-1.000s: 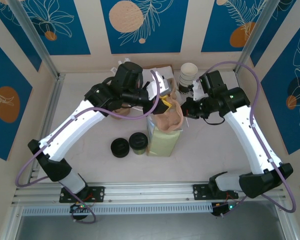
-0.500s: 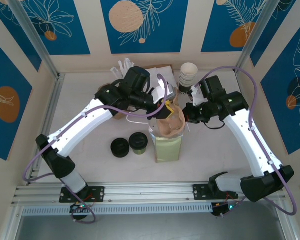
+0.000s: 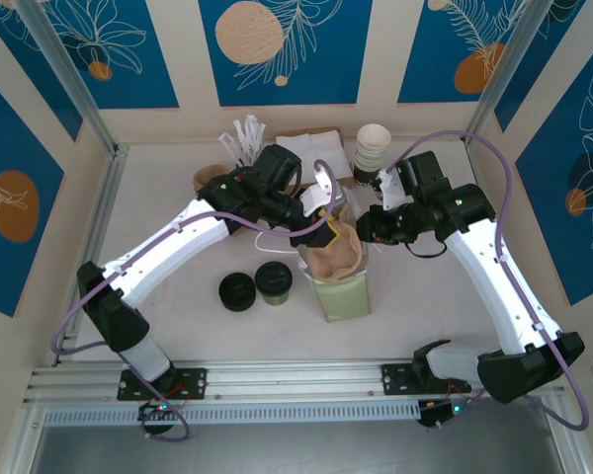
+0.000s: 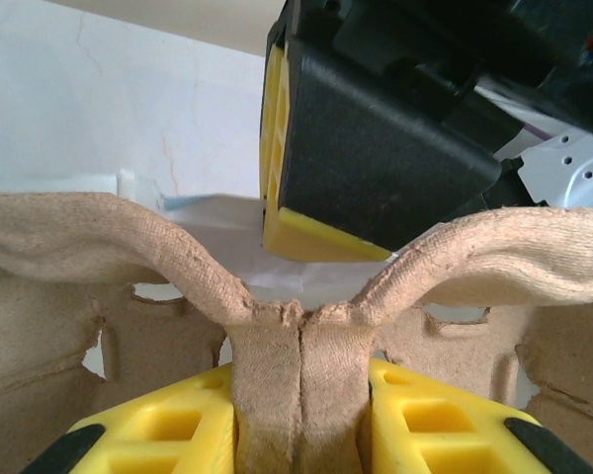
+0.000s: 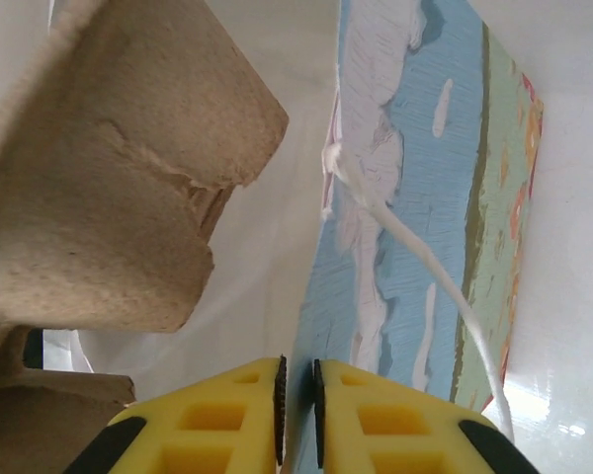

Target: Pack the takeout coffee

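Clamping fibrous pulp tray (image 4: pixel 89 237); left tool (image 4: pixel 298 415)

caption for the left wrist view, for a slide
Left pincer clamped on the centre ridge of a brown moulded-pulp cup carrier

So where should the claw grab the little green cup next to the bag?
Probably its round wall, just below the top. The cup stands upright, with a black lid on its left and the bag on its right, so come from above, pinching its near and far sides.
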You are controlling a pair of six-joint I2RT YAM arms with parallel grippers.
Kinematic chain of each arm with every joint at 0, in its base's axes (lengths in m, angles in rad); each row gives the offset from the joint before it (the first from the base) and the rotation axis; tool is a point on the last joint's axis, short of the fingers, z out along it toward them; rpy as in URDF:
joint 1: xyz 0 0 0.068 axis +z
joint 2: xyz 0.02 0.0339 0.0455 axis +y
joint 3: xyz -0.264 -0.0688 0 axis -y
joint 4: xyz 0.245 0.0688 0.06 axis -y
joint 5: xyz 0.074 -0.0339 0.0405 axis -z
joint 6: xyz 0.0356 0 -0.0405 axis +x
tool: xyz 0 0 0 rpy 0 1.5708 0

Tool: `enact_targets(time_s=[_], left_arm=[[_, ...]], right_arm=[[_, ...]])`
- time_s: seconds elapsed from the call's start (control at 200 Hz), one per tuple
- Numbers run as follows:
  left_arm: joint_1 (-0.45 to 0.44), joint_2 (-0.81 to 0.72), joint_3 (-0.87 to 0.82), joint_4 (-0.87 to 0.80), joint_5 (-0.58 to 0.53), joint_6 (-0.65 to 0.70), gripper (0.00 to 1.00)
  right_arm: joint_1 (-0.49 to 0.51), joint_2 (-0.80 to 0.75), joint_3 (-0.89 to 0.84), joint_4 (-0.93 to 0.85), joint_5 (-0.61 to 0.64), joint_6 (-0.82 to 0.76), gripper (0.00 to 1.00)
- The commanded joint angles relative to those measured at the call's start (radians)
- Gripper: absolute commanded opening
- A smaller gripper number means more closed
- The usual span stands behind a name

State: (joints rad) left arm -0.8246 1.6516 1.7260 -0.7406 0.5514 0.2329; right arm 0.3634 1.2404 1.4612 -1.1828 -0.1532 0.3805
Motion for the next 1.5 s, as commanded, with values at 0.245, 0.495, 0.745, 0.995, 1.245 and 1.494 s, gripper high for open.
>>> enact_targets(time_s=[0.245,0.495,0.745,0.995,1.245,1.494], left_arm=[[0.027,0.038,-0.002,-0.007,0.054,-0.012,0.29],[0.04,0.076,0.04,-0.02,0.08,-0.019,0.29],[0.047,0.119,0.089,-0.023,0.099,-0.042,0.29],[0.048,0.154,0.124,-0.019,0.119,-0.066,0.29],[0.048,0.18,0.143,-0.023,0.116,-0.078,0.29],[0.05,0.187,0.149,-0.033,0.11,-0.076,0.28]], right_arm=[[-0.011,-0.032,0.023,-0.03,0.021,-0.002,0.31],[-0.02,-0.058,0.092,-0.126,0.035,-0.002,0.39],[-0.029,-0.107,0.148,-0.259,0.032,0.024,0.45],[-0.029,-0.181,0.064,-0.294,0.015,0.168,0.46],[-0.028,-0.233,-0.092,-0.214,0.032,0.276,0.47],[-0.029,-0.228,-0.176,-0.02,-0.111,0.369,0.47]])
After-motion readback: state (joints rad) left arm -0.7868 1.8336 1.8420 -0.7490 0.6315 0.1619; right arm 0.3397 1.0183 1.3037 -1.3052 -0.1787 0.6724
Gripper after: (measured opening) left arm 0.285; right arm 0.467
